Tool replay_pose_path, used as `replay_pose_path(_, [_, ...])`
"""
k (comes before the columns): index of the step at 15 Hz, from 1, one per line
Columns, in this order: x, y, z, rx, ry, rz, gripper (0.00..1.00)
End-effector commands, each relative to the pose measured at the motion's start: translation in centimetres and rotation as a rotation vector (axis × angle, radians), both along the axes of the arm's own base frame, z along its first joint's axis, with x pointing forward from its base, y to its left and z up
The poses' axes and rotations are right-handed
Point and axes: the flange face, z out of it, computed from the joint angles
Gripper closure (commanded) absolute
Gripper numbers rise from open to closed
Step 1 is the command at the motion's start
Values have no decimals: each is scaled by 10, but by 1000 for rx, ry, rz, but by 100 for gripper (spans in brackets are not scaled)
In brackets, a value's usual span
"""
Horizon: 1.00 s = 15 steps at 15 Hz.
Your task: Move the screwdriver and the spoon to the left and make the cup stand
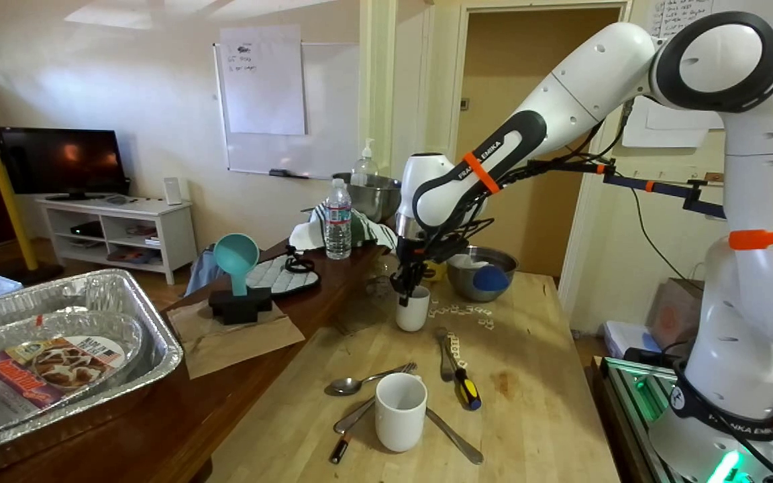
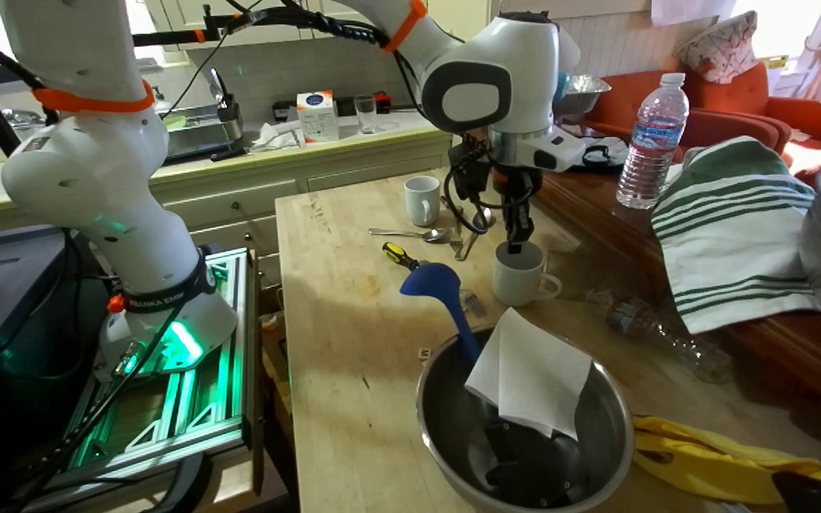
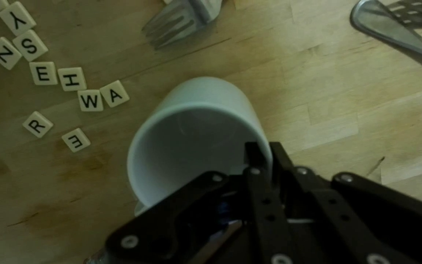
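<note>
My gripper (image 3: 265, 151) is shut on the wall of the white cup (image 3: 207, 90), one finger inside the greyish interior and one outside. In both exterior views the cup (image 1: 412, 315) looks nearly upright; whether its base touches the table I cannot tell. Its handle shows on the side in an exterior view (image 2: 550, 286). The screwdriver (image 1: 469, 390), with yellow-and-black handle, lies between cup and mug, its shaft close to a fork (image 1: 445, 359). Two spoons lie near the mug: one spoon (image 1: 346, 386) beside it, another spoon (image 2: 433, 235) partly hidden behind the mug in one view.
The taller white mug (image 1: 401, 412) stands among crossed cutlery. Letter tiles (image 3: 71, 79) lie beside the cup. A steel bowl (image 2: 428, 420) with a blue ladle (image 2: 435, 281) stands close by. A clear bottle (image 2: 667, 338) lies along the raised wooden ledge (image 1: 272, 376).
</note>
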Motion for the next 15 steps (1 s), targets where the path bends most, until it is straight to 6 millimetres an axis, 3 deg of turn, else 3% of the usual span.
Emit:
replay_pose_path(1, [-1, 3, 0, -13, 10, -9, 97])
replay_pose_path(2, [-1, 3, 0, -14, 12, -7, 97])
replay_pose_path(3, [-1, 4, 0, -16, 14, -5, 73])
replay_pose_path(10, [-2, 6, 2, -7, 33, -1, 20])
replay_pose_path(13, [-9, 14, 25, -10, 60, 35, 1])
replay_pose_path(15, [-15, 20, 52, -21, 78, 60, 0])
